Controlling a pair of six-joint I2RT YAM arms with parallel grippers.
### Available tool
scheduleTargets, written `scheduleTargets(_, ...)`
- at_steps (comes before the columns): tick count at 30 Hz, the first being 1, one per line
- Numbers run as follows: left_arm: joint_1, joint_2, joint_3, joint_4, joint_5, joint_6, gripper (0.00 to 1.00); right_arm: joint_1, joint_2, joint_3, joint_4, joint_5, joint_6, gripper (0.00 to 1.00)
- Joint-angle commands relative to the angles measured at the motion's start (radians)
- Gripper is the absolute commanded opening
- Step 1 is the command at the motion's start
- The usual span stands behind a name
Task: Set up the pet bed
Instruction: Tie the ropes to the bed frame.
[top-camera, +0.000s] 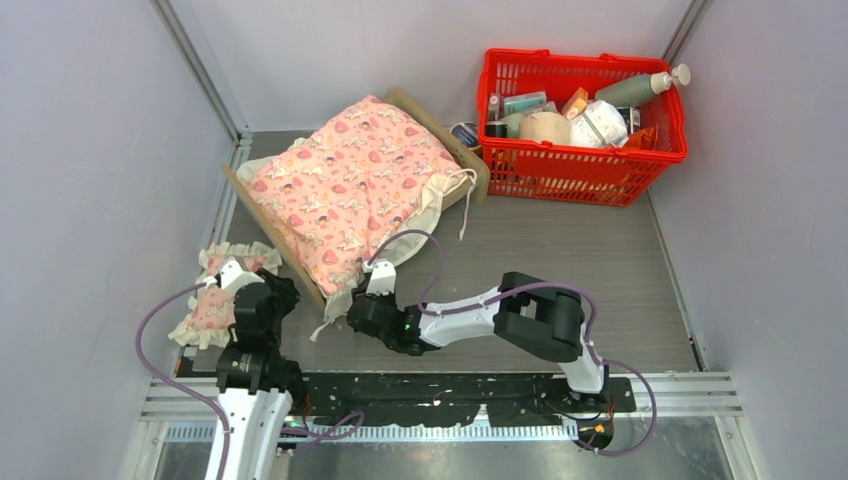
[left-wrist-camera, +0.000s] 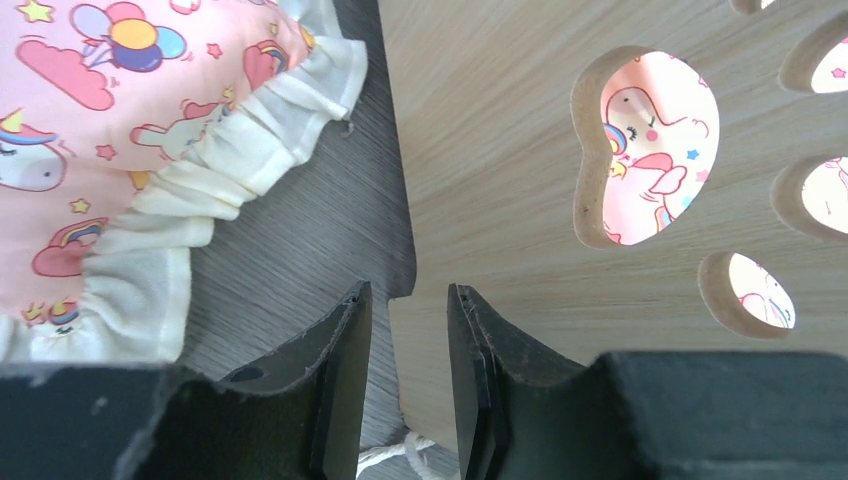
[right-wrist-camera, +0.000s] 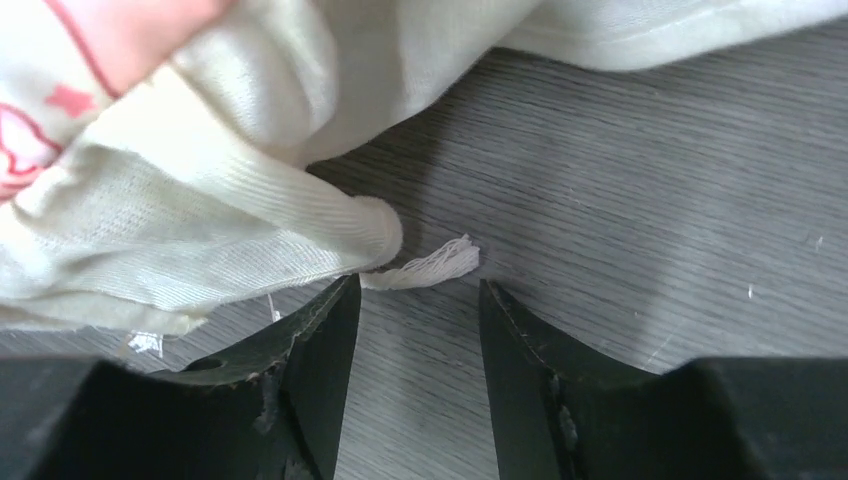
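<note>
Grey table (top-camera: 560, 250) holds pet bed (top-camera: 441, 128), basket (top-camera: 570, 165); labels (top-camera: 600, 122) seemingly illegible.

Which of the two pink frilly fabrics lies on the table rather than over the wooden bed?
The small pillow, flat on the table left of the pet bed; the big blanket is draped over the bed.

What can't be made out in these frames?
- Mattress: top view, blanket covers the bed.
- Headboard: left wrist view, cut off at top and right edges.
- Basket contents: top view, labels too small.
- Pillow: top view, left arm hides part.
- Blanket: right wrist view, only frill, cord end and a bit of pink print in frame.
</note>
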Motion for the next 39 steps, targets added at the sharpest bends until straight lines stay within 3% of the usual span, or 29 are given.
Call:
scheduleTargets(1, -0.004, -0.011, 0.052, -0.048, -0.072, -0.019, 0.38, 0.001, -0.038, 0.059, -0.122, 0.051, 0.184, 0.54)
scheduleTargets(7, -0.004, -0.035, 0.041, -0.069, -0.072, -0.018, 0.38, 0.001, 0.035, 0.162, -0.269, 0.086, 0.312, 0.57)
scheduleTargets(12, -0.004, -0.066, 0.035, -0.082, -0.077, -0.020, 0.38, 0.006, 0.120, 0.342, -0.534, 0.102, 0.423, 0.58)
scheduleTargets(18, -0.004, -0.097, 0.046, -0.104, -0.090, -0.019, 0.38, 0.027, 0.171, 0.411, -0.668, 0.110, 0.522, 0.51)
scheduleTargets(20, -0.004, -0.106, 0.045, -0.104, -0.087, -0.017, 0.38, 0.028, 0.187, 0.421, -0.670, 0.110, 0.512, 0.42)
scheduleTargets(22, -0.005, -0.114, 0.044, -0.103, -0.070, -0.014, 0.38, 0.028, 0.200, 0.427, -0.668, 0.117, 0.493, 0.11)
scheduleTargets(26, -0.005, -0.118, 0.041, -0.089, 0.091, 0.062, 0.35, 0.030, 0.155, 0.327, -0.537, 0.138, 0.362, 0.05)
scheduleTargets(29, -0.024, -0.151, 0.015, -0.020, 0.224, 0.117, 0.30, 0.032, 0.041, 0.144, -0.241, 0.134, 0.199, 0.05)
scheduleTargets(33, -0.039, -0.186, -0.006, -0.002, 0.258, 0.155, 0.30, 0.038, -0.062, 0.020, -0.001, 0.122, -0.024, 0.05)
scheduleTargets(36, -0.055, -0.196, -0.036, 0.053, 0.350, 0.171, 0.30, 0.049, -0.095, -0.024, 0.088, 0.100, -0.102, 0.05)
scheduleTargets(39, -0.091, -0.204, -0.022, 0.017, 0.312, 0.160, 0.29, 0.053, -0.112, -0.049, 0.178, 0.052, -0.163, 0.05)
